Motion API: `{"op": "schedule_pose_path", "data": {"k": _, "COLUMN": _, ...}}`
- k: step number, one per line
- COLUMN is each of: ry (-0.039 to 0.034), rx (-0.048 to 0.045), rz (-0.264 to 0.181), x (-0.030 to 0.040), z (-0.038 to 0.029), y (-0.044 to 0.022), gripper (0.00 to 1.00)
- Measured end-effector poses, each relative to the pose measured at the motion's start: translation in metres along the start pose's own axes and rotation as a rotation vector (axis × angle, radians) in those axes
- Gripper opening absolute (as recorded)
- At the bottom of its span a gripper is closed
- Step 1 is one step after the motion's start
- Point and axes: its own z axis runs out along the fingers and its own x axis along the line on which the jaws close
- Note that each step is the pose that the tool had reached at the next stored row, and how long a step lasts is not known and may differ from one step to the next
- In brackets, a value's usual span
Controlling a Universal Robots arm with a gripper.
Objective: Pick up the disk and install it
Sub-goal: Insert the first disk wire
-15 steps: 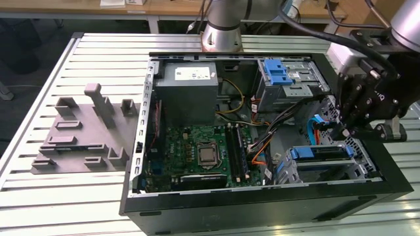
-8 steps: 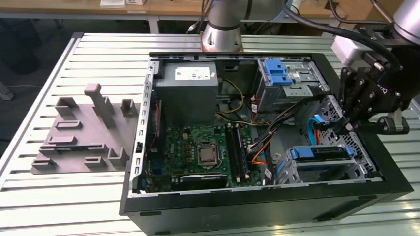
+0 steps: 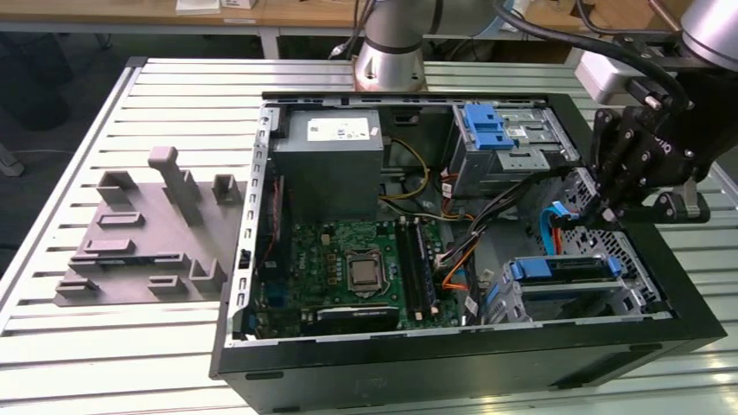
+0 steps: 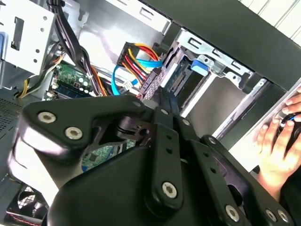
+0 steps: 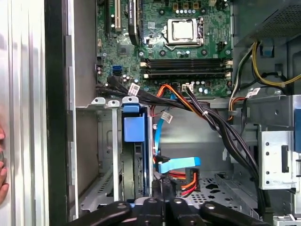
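Hovering pincer (image 3: 607,210), disk (image 3: 562,269) just below

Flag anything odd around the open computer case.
A person's hand sits just outside the computer case, near the gripper; odd beside a working arm. Inside the case nothing looks damaged or spilled.

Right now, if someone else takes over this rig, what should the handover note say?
End effector: fingers look shut, nothing visibly held; it hovers over the computer case, at the exterior view's right.
Disk: in the drive cage, blue bracket on top.
Done: pick-up and placing in the cage, by the look of it.
Left: confirm it is fully seated; cannot tell from here.
Note: a hand rests beside the case.
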Motion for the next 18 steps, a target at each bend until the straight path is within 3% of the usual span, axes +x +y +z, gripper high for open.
{"op": "schedule_pose_path", "data": {"k": 3, "ry": 0.0067, "rx": 0.004, "rz": 0.0, "x": -0.0013, "z": -0.0002, "y": 0.0002, "gripper": 0.23}}
{"op": "schedule_pose_path", "data": {"k": 4, "ry": 0.0076, "rx": 0.0075, "rz": 0.001, "x": -0.002, "z": -0.0001, "y": 0.0008, "gripper": 0.3}}
{"op": "schedule_pose_path", "data": {"k": 9, "ry": 0.0075, "rx": 0.0226, "rz": 0.017, "x": -0.0063, "z": 0.0008, "y": 0.0034, "gripper": 0.3}}
{"op": "schedule_pose_path", "data": {"k": 18, "ry": 0.0071, "rx": 0.0294, "rz": 0.029, "x": -0.0156, "z": 0.0058, "y": 0.0041, "gripper": 0.3}}
